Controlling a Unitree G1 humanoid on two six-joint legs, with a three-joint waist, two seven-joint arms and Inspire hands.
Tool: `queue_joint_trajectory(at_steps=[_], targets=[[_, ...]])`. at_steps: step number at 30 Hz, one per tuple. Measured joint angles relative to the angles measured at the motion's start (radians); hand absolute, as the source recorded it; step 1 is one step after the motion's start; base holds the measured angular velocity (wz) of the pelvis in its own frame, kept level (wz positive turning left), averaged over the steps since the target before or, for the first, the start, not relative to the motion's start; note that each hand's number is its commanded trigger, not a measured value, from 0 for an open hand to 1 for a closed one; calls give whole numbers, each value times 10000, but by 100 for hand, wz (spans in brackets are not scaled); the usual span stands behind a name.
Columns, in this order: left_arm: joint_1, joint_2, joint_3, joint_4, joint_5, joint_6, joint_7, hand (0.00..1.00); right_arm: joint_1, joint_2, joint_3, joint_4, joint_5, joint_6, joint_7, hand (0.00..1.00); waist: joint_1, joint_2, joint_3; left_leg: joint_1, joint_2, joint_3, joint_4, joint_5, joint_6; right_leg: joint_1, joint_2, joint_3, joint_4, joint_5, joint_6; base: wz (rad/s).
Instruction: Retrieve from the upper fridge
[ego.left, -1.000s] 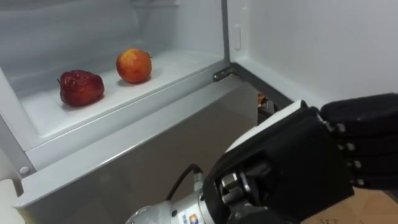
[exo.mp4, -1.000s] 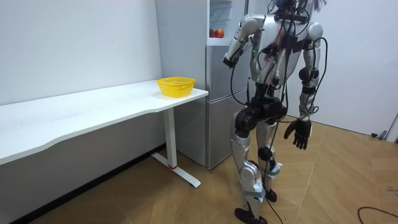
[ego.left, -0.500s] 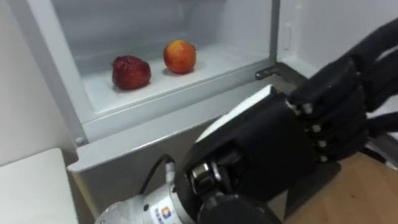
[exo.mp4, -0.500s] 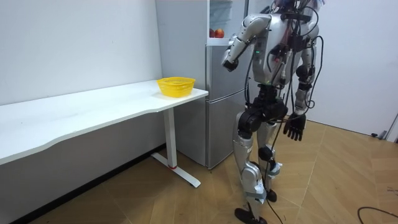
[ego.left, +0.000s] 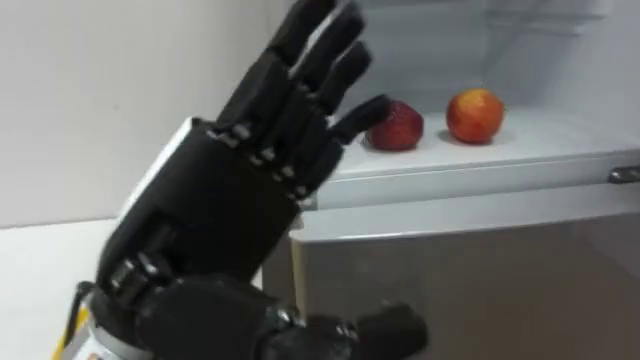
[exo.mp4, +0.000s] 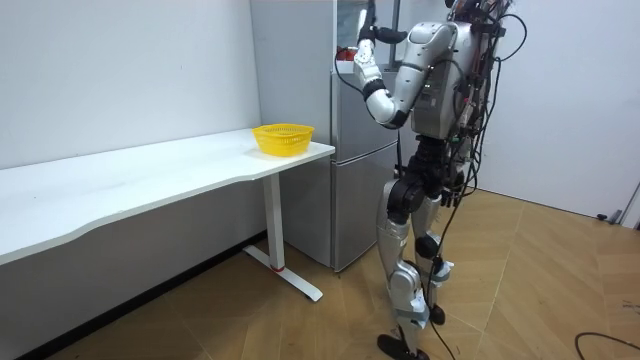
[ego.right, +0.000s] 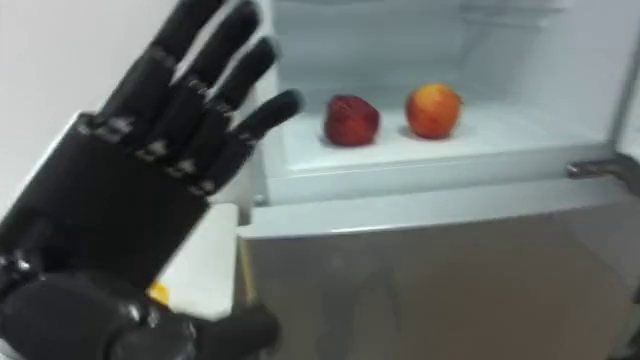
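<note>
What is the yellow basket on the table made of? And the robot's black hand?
The yellow basket looks like plastic: bright, even colour and what seems a latticed wall, though it is small in the room view. The left hand, open with straight fingers, looks like matt black hard plastic, with shinier, perhaps metal, parts near the wrist. I can't be sure of either.

The left hand (ego.left: 215, 200) has risen, its fingers straightened, to the fridge shelf's (ego.left: 560, 138) front left corner; the robot has turned to its left.
</note>
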Motion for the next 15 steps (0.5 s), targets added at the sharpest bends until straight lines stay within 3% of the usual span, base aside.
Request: queue_joint_trajectory(at_steps=[3, 7, 11, 15], targets=[[337, -56, 890, -22, 273, -267, 739, 0, 58, 97, 5, 3, 21, -3, -133, 0, 380, 74, -7, -31, -2, -268, 49, 13, -22, 104, -24, -242, 4, -73, -31, 21], [1050, -184, 1655, -18, 1160, -402, 1666, 0, 165, 144, -22, 15, 7, 11, -407, 0, 427, 130, 53, -20, -69, -566, 61, 39, -42, 277, -108, -563, 8, -211, -25, 26], [2611, -410, 2459, 403, 3010, -450, 2692, 0, 426, 160, -392, -67, 49, 29, -601, 0, 712, 351, 72, 21, -139, -684, 68, 56, -35, 364, -165, -605, 15, -286, 17, 7], [3853, -492, 3089, 2190, 4722, -525, 4397, 0, 677, 181, -610, -140, 9, -17, -631, 0, 879, 412, 87, 3, -150, -912, 55, 56, -35, 425, -191, -838, 27, -349, -10, 13]])
